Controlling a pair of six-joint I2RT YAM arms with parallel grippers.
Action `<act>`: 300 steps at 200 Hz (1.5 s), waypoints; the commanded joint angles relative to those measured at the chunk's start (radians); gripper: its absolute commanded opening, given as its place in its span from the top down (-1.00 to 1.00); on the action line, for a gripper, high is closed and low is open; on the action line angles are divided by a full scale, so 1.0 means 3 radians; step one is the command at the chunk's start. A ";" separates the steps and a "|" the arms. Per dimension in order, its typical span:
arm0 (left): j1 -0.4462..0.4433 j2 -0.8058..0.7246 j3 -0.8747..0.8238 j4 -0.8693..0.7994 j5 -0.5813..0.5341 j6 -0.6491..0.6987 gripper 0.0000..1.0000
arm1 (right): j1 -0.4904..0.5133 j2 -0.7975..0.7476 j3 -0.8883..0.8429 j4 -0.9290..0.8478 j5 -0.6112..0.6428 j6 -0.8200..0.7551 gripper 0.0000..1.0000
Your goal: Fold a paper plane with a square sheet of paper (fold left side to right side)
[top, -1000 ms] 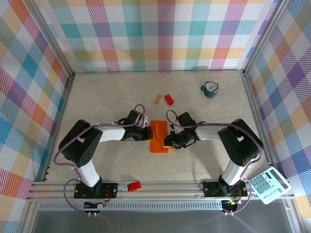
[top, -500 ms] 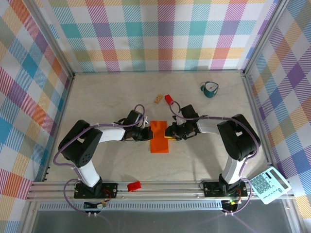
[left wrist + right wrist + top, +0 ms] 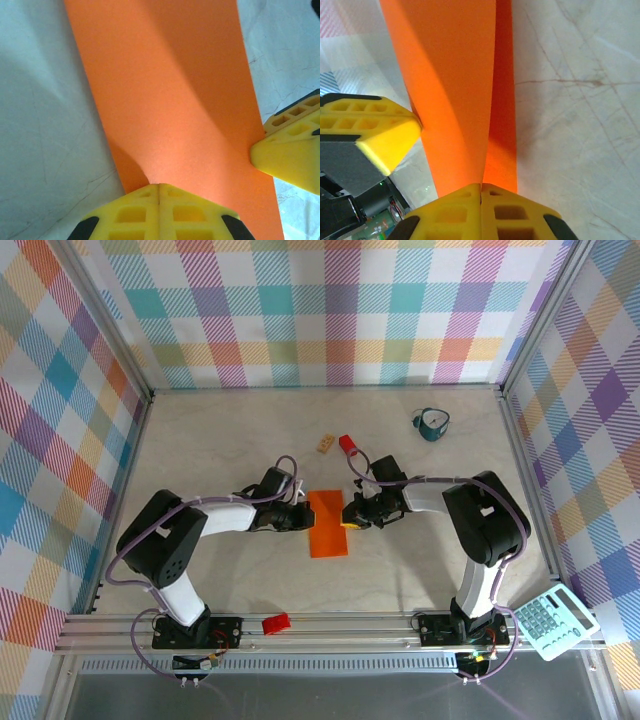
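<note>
A pale, faintly veined table [image 3: 210,440] sits inside a booth of pastel plaid walls [image 3: 320,310], with an aluminium rail [image 3: 350,628] along the near edge. The square sheet of paper [image 3: 328,523], folded into a tall orange strip, lies at the table's centre.

The left gripper [image 3: 303,517] is clenched tight with its tip against the strip's left edge. The right gripper [image 3: 347,519] is just as tightly closed at the right edge. In the right wrist view two paper layers run into the seam between its yellow fingers [image 3: 450,210]. Whether either gripper actually nips the sheet is hard to make out.

Toward the far edge lie a small tan block [image 3: 326,443] and a small red block [image 3: 347,444], just apart. A teal cup [image 3: 432,424] stands near the far right corner. A red piece [image 3: 276,623] rests on the rail. A calculator [image 3: 553,620] lies past the near right corner, its keys too small to read.
</note>
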 commanded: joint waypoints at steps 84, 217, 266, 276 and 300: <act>-0.0653 -0.1154 -0.0140 -0.0427 -0.0451 0.0732 0.10 | -0.0032 -0.0053 0.0020 -0.0057 -0.0284 0.0482 0.99; -0.1985 -0.0352 0.0280 -0.0729 -0.2301 0.0760 -0.49 | -0.0031 -0.0068 0.0012 0.0025 -0.0288 0.0644 1.00; -0.2070 -0.0054 0.0546 -0.0903 -0.2598 0.0769 -0.37 | -0.0032 -0.0058 -0.0022 0.0063 -0.0276 0.0667 1.00; -0.2067 -0.0027 0.0569 -0.0925 -0.2615 0.0776 -0.25 | -0.0032 -0.0058 -0.0028 0.0074 -0.0279 0.0672 1.00; -0.2067 -0.0024 0.0573 -0.0932 -0.2647 0.0771 0.03 | -0.0031 -0.0058 -0.0031 0.0081 -0.0272 0.0666 1.00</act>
